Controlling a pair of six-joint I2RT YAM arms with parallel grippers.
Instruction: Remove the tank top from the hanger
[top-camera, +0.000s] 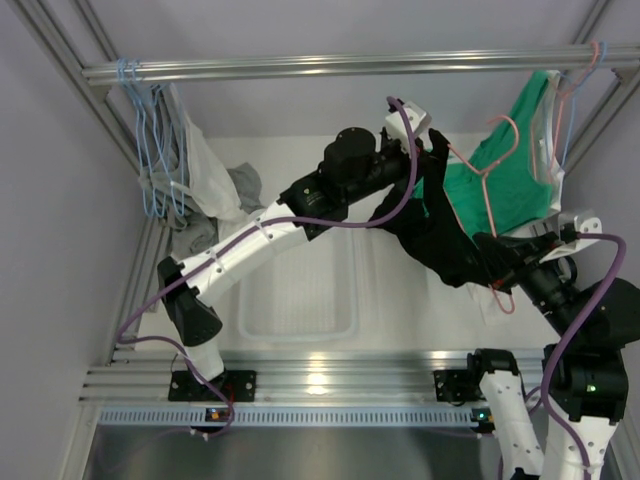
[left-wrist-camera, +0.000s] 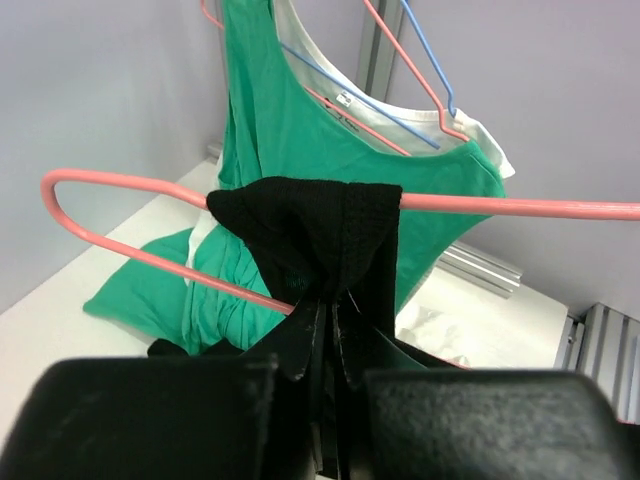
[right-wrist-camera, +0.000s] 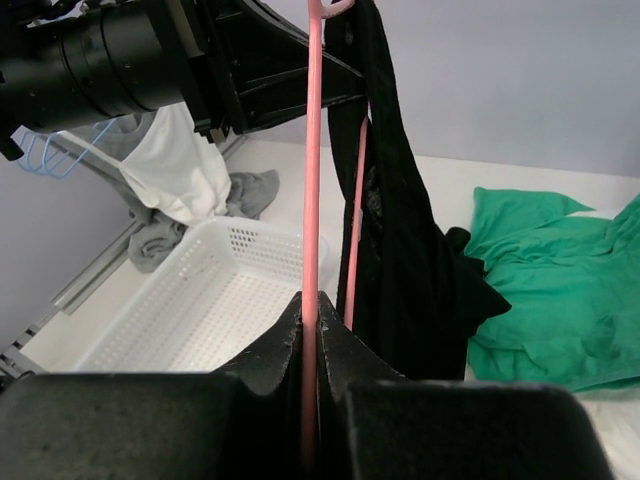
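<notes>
Left gripper (left-wrist-camera: 325, 330) pinches the tank top (left-wrist-camera: 300, 230) — strap looped over the hanger (left-wrist-camera: 520, 205) at twelve o'clock. Right gripper (right-wrist-camera: 310, 320) clamps that hanger.

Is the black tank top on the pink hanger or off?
On: the tank top drapes over the pink hanger, left gripper pinching it.

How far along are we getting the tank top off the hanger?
Both grips look set: the right gripper clamps the pink hanger, and the left gripper pinches the black tank top by its strap. The strap is draped over the hanger wire, so sliding it off remains.
</notes>
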